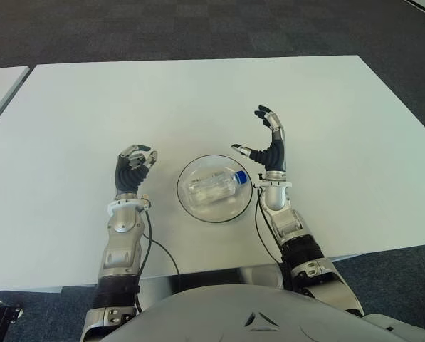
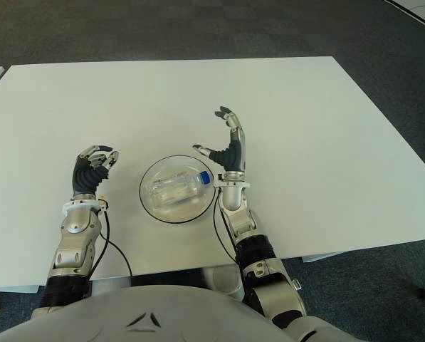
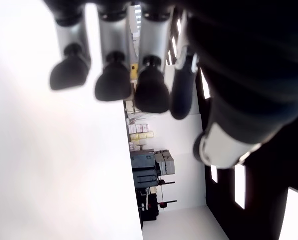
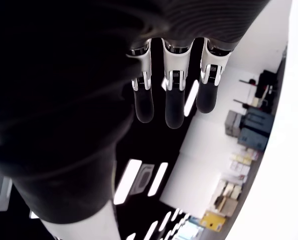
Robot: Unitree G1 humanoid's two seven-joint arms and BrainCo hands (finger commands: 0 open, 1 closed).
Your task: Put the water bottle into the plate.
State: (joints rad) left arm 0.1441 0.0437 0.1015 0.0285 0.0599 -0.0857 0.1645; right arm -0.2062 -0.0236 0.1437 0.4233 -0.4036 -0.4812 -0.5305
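On the white table, water bottle lies inside plate.

White table; clear plate near its front edge

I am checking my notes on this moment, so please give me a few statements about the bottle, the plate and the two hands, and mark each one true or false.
1. The water bottle lies on its side inside the plate. True.
2. The right hand grasps the bottle. False: its fingers are spread and hold nothing; it shows beside the plate, on the plate's right.
3. The bottle's cap is blue. True.
4. The left hand has spread fingers. False: they are curled, holding nothing, to the left of the plate.
5. The plate stands on a white table. True.
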